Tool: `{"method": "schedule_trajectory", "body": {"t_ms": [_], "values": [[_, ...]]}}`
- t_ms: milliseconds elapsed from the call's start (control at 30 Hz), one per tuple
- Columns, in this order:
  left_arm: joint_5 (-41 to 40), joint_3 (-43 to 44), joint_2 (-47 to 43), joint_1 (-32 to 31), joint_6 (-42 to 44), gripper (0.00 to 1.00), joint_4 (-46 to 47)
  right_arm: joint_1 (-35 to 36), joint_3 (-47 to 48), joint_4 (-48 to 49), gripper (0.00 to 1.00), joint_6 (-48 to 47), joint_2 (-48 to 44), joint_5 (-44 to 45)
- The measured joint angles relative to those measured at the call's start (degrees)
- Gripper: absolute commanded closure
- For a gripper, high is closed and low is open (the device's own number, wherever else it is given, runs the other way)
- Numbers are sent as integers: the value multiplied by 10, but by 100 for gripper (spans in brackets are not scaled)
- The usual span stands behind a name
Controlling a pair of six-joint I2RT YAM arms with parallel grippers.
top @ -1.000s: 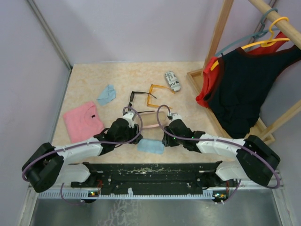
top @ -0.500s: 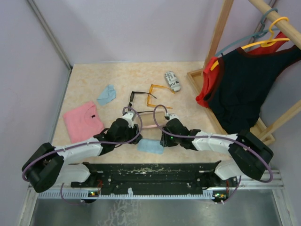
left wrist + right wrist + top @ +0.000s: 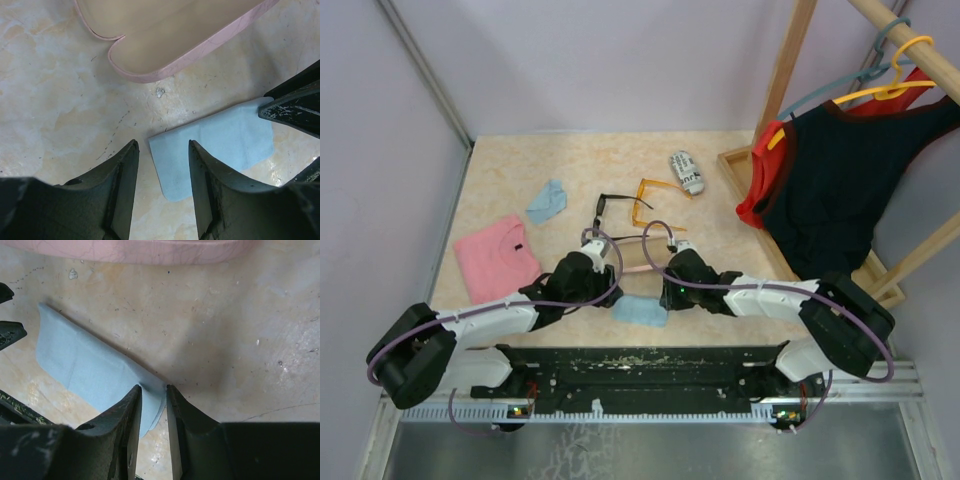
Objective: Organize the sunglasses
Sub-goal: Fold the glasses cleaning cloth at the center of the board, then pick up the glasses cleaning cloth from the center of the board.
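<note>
The black sunglasses (image 3: 616, 205) and the orange sunglasses (image 3: 656, 196) lie unfolded on the table behind both arms, with no gripper near them. The open pink case (image 3: 638, 256) sits between the two wrists. In front of it lies a light blue cloth (image 3: 642, 310). My left gripper (image 3: 162, 150) is open, its jaws low over the cloth's left edge (image 3: 220, 140). My right gripper (image 3: 154, 390) is down on the cloth's right corner (image 3: 85, 370). Its jaws are narrow, with a gap still showing, and the corner bunches up between them.
A black-and-white printed case (image 3: 687, 172) lies at the back right. A second blue cloth (image 3: 547, 200) and a pink garment (image 3: 495, 257) lie on the left. A wooden rack (image 3: 790, 80) with a hanging black and red top (image 3: 830, 190) borders the right side.
My right gripper slid left onto the blue cloth's corner, and its jaws narrowed around it. The left gripper and the sunglasses stayed where they were.
</note>
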Motion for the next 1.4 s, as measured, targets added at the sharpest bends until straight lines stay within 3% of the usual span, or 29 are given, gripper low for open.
{"method": "schedule_trajectory", "body": {"t_ms": [200,433,633,1000,1400], "values": [[7,-1,0,0,0,49,0,0,7,0,82,0,9,0],[12,-2,0,0,0,45,0,0,7,0,100,1,13,-2],[13,-7,0,0,0,44,0,0,7,2,100,2,15,-3],[23,7,42,1,2,51,-2,0,7,2,100,2,15,-3],[-8,56,71,-23,11,56,-72,0,7,3,100,2,15,-3]]}}
